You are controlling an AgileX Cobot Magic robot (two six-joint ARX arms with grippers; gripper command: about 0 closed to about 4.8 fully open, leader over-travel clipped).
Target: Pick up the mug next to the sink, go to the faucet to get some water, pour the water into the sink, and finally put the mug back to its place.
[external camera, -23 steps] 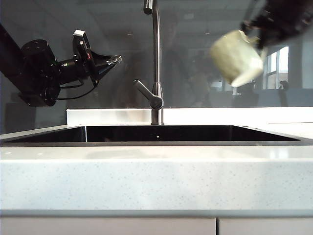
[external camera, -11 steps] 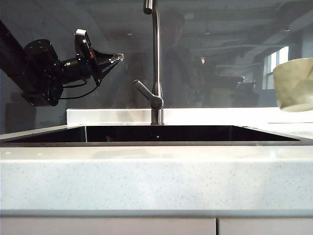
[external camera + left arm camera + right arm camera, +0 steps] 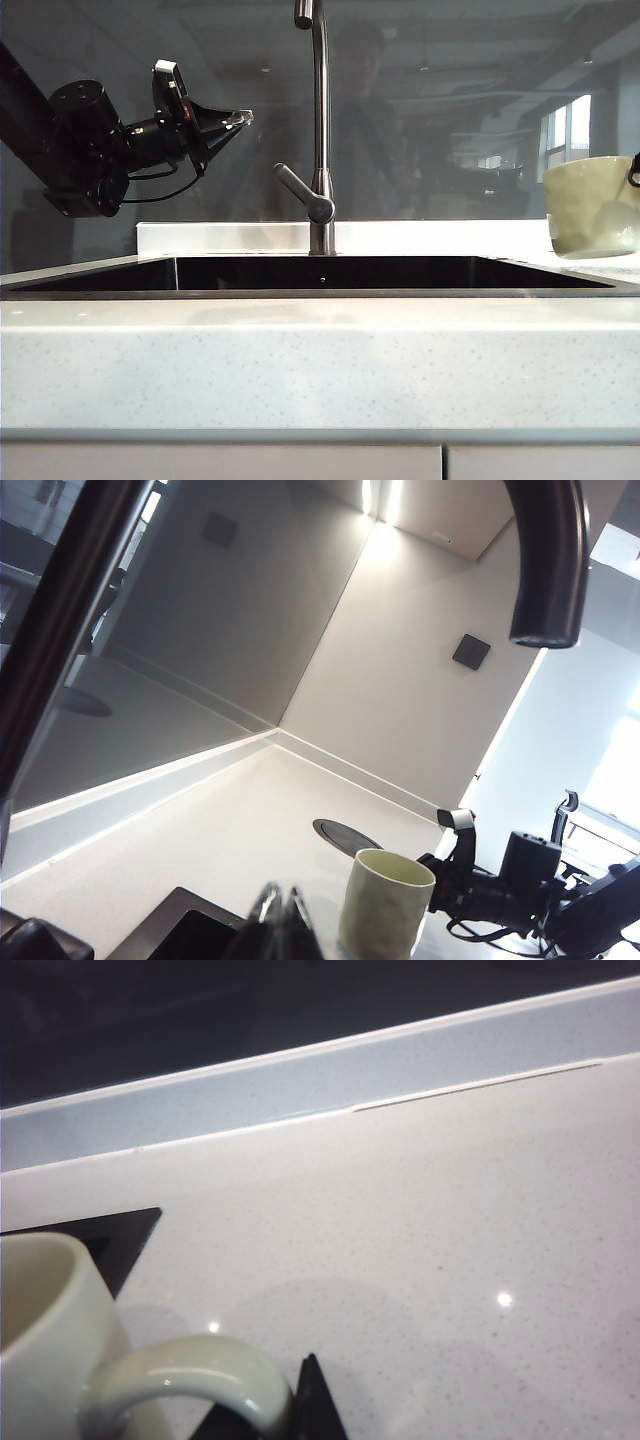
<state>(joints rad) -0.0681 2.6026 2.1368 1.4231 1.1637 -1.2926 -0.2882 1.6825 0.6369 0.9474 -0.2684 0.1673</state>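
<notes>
A cream, pale yellowish ceramic mug [image 3: 592, 207] stands upright at the far right of the exterior view, low over the pale speckled countertop [image 3: 320, 360] just beside the right end of the wide, dark glossy black sink [image 3: 320, 273]; whether its base touches the surface cannot be told. The right gripper [image 3: 300, 1405] is at the mug's loop handle [image 3: 190, 1380]; in the right wrist view one dark fingertip [image 3: 312, 1400] shows right against the handle, and in the left wrist view the black arm reaches to the mug's side [image 3: 385, 905]. Its jaws look narrowly closed on the handle, holding the mug.

A tall, thin brushed-steel gooseneck faucet [image 3: 319, 130] with a slanted lever handle rises behind the middle of the sink, well apart from the mug.

The left gripper [image 3: 235, 120] hangs in the air high on the left of the exterior view, above the sink's left end, pointing toward the faucet. Its fingers [image 3: 280, 920] are pressed together and hold nothing
</notes>
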